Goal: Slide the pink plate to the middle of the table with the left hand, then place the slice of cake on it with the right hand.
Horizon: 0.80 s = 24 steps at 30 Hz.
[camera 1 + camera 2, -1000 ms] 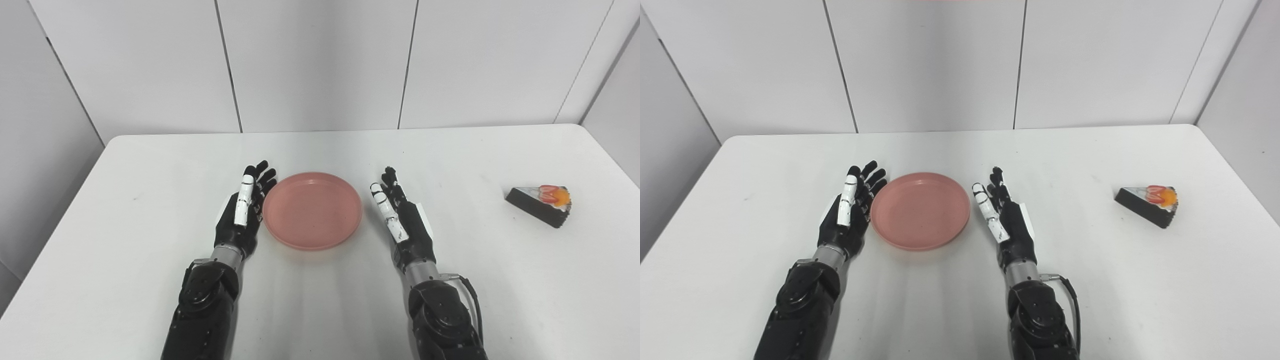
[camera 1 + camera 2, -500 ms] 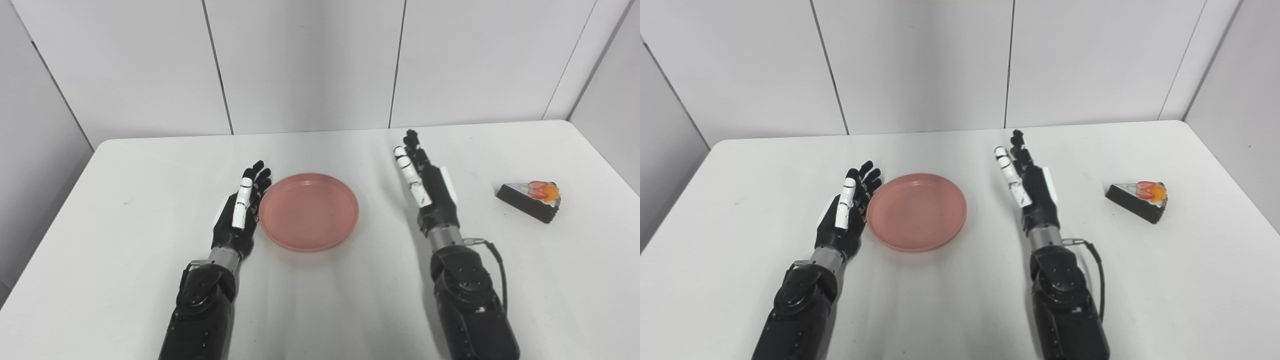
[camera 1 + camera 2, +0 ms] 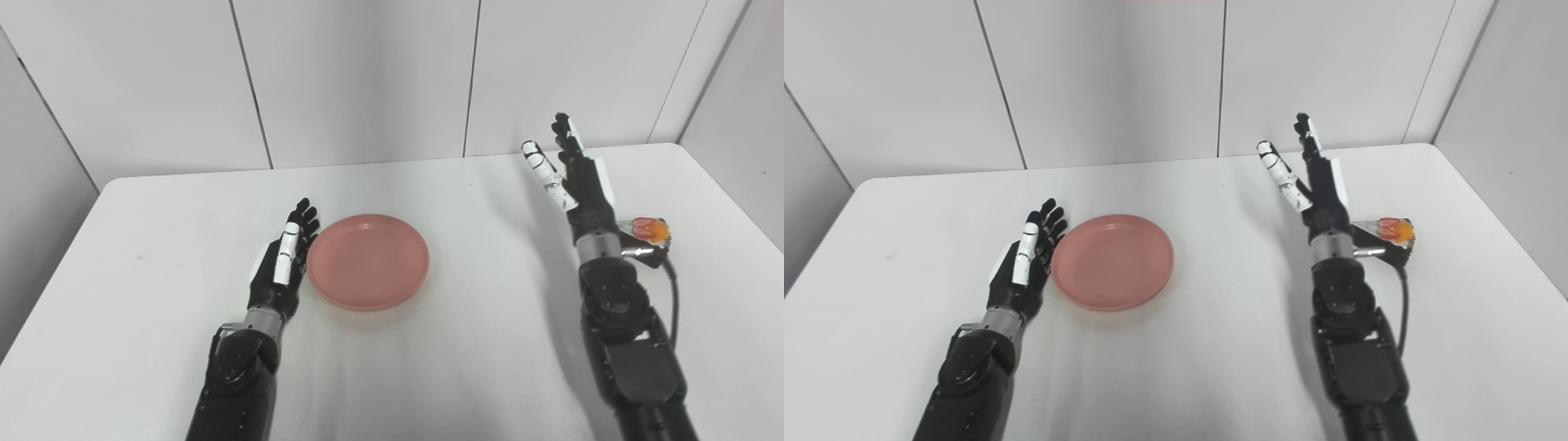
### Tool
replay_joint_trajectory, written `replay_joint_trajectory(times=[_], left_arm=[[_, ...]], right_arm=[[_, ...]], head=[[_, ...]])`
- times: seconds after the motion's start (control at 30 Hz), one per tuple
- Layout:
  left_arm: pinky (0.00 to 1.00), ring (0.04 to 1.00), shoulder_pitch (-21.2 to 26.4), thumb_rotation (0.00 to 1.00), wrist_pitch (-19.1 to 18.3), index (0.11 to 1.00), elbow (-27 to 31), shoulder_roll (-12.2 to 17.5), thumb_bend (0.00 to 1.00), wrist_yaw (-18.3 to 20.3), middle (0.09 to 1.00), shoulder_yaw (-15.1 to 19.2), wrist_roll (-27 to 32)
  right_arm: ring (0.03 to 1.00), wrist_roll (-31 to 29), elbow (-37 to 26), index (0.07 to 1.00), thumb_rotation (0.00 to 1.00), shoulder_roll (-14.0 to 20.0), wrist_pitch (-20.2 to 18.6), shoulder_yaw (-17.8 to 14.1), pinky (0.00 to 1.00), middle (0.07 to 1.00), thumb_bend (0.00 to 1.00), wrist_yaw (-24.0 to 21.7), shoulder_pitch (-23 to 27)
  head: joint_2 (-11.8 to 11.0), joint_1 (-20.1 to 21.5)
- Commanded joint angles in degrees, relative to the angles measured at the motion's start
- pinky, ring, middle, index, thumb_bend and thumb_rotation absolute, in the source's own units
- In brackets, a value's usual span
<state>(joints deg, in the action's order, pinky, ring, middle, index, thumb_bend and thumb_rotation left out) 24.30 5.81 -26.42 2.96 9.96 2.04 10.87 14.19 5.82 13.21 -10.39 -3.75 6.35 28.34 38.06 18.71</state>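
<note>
The pink plate lies empty near the middle of the white table. My left hand is open, edge-on beside the plate's left rim, close to it or touching. The slice of cake, dark with red and orange topping, lies at the right, partly hidden behind my right forearm; it also shows in the right eye view. My right hand is open and raised above the table, just left of the cake, fingers pointing up and away.
Grey wall panels stand behind the table's far edge. The table's right edge runs close behind the cake. My two black forearms come in from the bottom.
My right hand has lifted and swung right from beside the plate to just left of the cake, now partly hiding it. The camera view has shifted. The plate and left hand stayed put.
</note>
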Motion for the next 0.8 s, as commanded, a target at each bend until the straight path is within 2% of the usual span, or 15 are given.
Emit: replay_joint_trajectory(times=[0.0,0.13,0.33,0.57,0.77], left_arm=[[1.00,1.000,1.29,1.00,1.60,1.000,-0.59,0.77,0.55,0.83,1.000,0.14,-0.19],[1.00,1.000,1.57,1.00,2.81,1.000,-1.93,1.15,0.54,1.84,1.000,0.66,0.72],[1.00,1.000,2.12,1.00,4.03,1.000,-4.18,1.84,0.57,3.73,1.000,1.60,2.16],[1.00,1.000,3.52,1.00,8.20,1.000,-9.32,3.14,0.60,6.89,1.000,2.67,3.38],[1.00,1.000,3.64,1.00,9.06,1.000,-10.02,3.71,0.59,7.35,1.000,3.12,3.59]], right_arm=[[0.936,0.70,-2.90,0.904,0.71,1.84,-1.74,-0.07,0.88,0.929,0.66,-1.07,3.04],[0.901,1.01,-4.69,0.880,0.62,4.12,-4.81,-0.67,0.84,0.906,0.71,-1.88,2.82],[0.891,4.54,-6.44,0.894,0.57,7.39,-9.15,0.48,0.82,0.904,0.71,-3.72,2.79],[0.899,7.10,-6.53,0.894,0.54,10.43,-11.67,1.13,0.83,0.912,0.74,-5.38,2.77],[0.882,6.66,-7.35,0.890,0.49,12.40,-13.95,1.09,0.81,0.900,0.71,-8.28,2.41]], head=[[-0.03,-0.06],[-0.88,2.33],[-1.77,6.95],[-2.02,8.91],[-2.31,11.16]])
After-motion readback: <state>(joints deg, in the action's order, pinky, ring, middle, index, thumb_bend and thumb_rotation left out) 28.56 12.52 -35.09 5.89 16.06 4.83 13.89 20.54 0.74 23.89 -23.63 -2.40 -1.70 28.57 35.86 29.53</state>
